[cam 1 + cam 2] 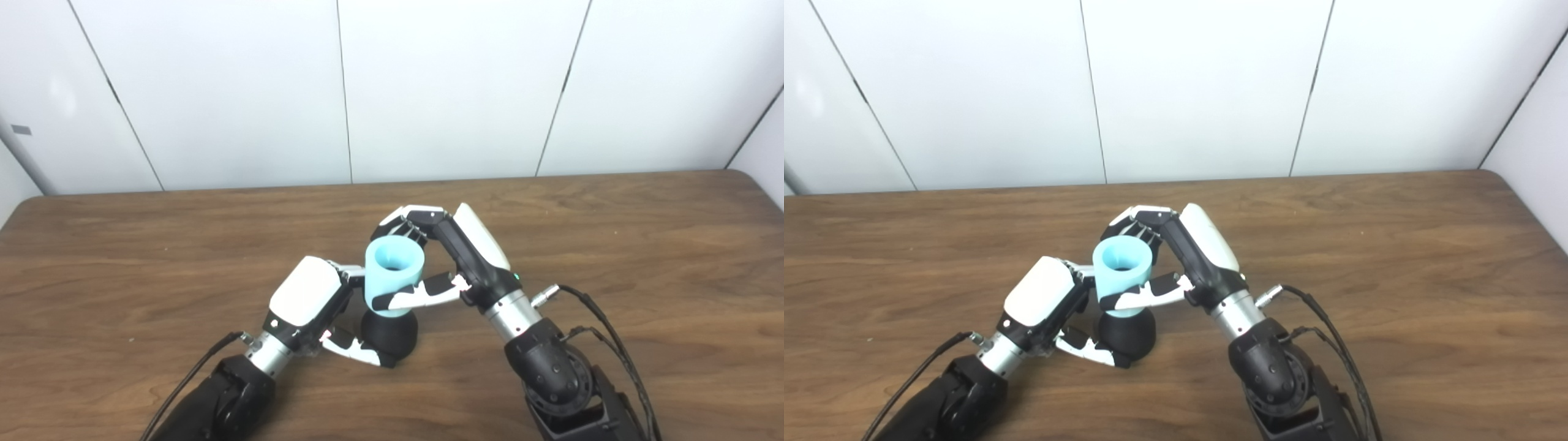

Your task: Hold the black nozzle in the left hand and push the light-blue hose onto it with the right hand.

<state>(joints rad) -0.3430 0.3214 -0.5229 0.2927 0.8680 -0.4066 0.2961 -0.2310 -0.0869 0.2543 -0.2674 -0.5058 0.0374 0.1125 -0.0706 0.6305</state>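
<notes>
— So, starting with the biggest thing, what are we working over?

— We have the wooden table (612, 245), brown and grained, spread under both our arms. Our right hand (456, 260) comes in above and to the right of our left hand (312, 306). Its fingers and thumb are wrapped round the light-blue hose (394, 275), a short, smooth, thick-walled tube, matte like soft rubber, with its open mouth facing up.

— And the left?

— It is closed on the black nozzle (390, 335), thumb curling under its bulbous base. The nozzle sits directly below the hose, just beside our left palm, near the tabletop; we cannot tell whether it touches.

— Is the hose seated?

— Its lower end meets the nozzle's top; how deep it sits is hidden. We judge we should press straight down along the nozzle's axis, keep the tube square, and brace the left grip so the rounded base does not roll.
</notes>
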